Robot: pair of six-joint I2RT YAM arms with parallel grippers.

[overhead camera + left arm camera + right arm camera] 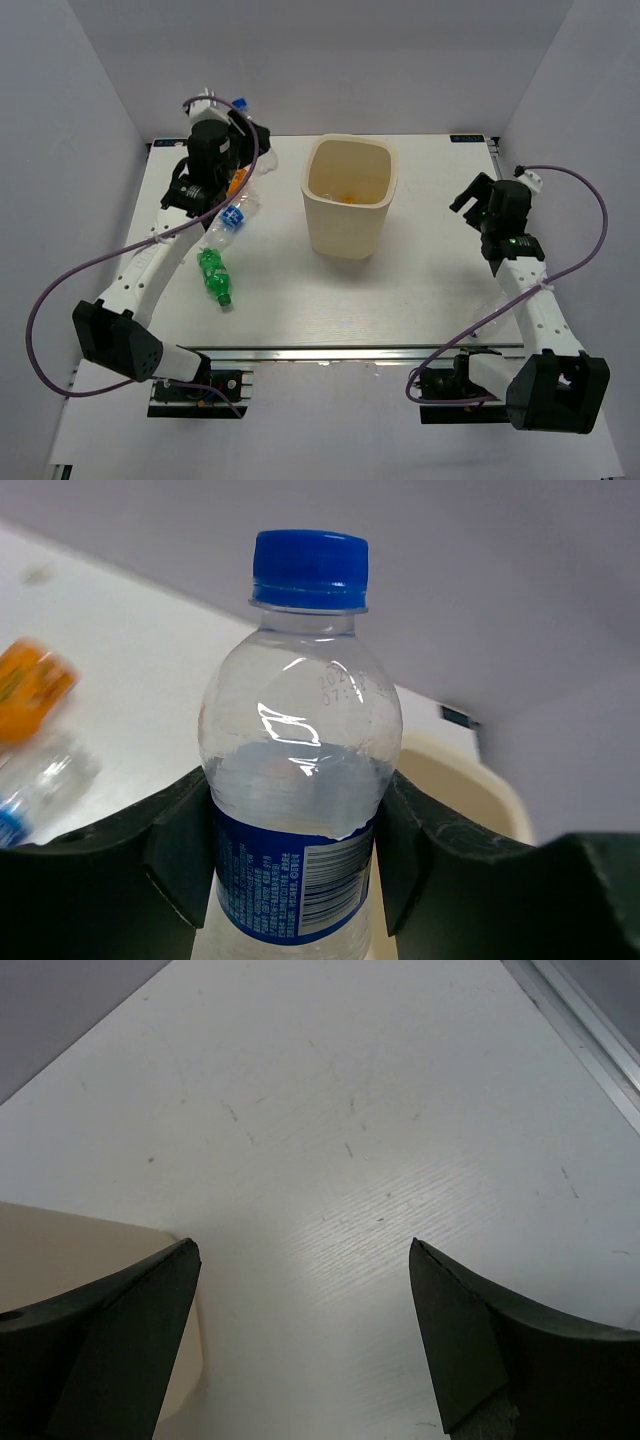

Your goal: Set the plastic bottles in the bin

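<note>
White desk (420,290) and pale walls close the scene. The left claw (295,855) is clamped on the waist of a clear bottle (300,750) with a blue cap and blue label. Its dark fingers (180,850) press either side at the top of the label, cap pointing away from the wrist, a hold that should keep it from slipping in a carry. This bottle is on the left-arm side of the bin (345,230), toward the far corner, not yet over the rim; carrying it across looks like the step in hand. Below that claw and on its near side lie an orange bottle (237,181) and a second clear bottle (233,216), with a green bottle (214,277) nearer the arm bases. The right claw (303,1290) is spread wide and holds nothing, above bare desk on the bin's other side, probably parked out of the way.
</note>
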